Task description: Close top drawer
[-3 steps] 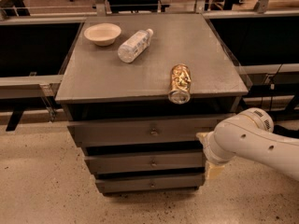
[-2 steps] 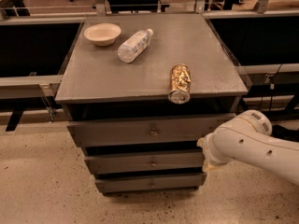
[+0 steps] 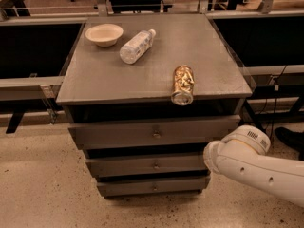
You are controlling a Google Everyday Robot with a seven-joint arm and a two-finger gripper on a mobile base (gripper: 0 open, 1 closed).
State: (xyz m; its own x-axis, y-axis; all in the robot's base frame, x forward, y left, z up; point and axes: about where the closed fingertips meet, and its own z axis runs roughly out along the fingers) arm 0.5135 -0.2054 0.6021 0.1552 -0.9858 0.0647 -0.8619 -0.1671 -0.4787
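The top drawer is the widest and tallest grey front under the table top, with a small metal knob at its centre. It stands pulled out a little, with a dark gap above it. My gripper is at the end of the white arm, low on the right. It is by the right end of the middle drawer, just below the top drawer's right corner. The arm's end covers it.
On the grey table top lie a beige bowl, a clear plastic bottle on its side, and a gold drink can whose end overhangs the front edge. A lower drawer sits at the bottom. Dark benches flank both sides.
The white arm has sunk slightly and drawn a little left. The pale tip that showed under its end no longer shows. The drawers look unchanged.
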